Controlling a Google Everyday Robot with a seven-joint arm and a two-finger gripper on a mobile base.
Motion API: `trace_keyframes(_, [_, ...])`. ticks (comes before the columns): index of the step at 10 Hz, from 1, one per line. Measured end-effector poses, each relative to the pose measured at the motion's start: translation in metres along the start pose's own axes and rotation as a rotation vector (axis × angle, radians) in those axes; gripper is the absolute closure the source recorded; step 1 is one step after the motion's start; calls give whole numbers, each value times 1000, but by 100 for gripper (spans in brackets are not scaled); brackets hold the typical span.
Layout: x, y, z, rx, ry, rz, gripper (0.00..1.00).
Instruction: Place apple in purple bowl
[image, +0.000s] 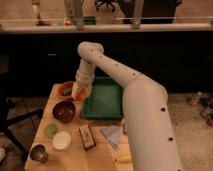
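Observation:
My gripper (79, 91) hangs over the left edge of the green tray (105, 100), next to the orange plate (64, 89). It is shut on the apple (82, 93), a small orange-red fruit that shows between the fingers and is held above the table. The purple bowl (64, 111) is dark maroon and sits on the wooden table just below and left of the gripper. Nothing shows inside it.
A pale green small bowl (50, 131), a white bowl (62, 141) and a metal cup (38, 153) stand at the front left. A dark box (87, 136), a blue cloth (112, 135) and a banana (124, 159) lie at the front. My arm spans the table's right side.

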Motion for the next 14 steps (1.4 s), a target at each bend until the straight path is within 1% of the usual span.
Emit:
trace_keyframes(2, [6,-18,12,-31,-23,-39,100])
trace_keyframes(4, [10,-36,23,-68,-60,-82,100])
trace_keyframes(5, [11,-40,26,-83,-74,-91,100])
trace_keyframes(6, [12,-47,30,-103,-90,-85,100])
trace_keyframes(8, [14,-60,37,-130,-113,-40,100])
trace_keyframes(10, [16,-69,44,-139,-136,-3,100])
trace_keyframes(12, [19,-71,51,-139,-158,20,100])
trace_keyframes(14, [23,-75,65,-142,-196,31,100])
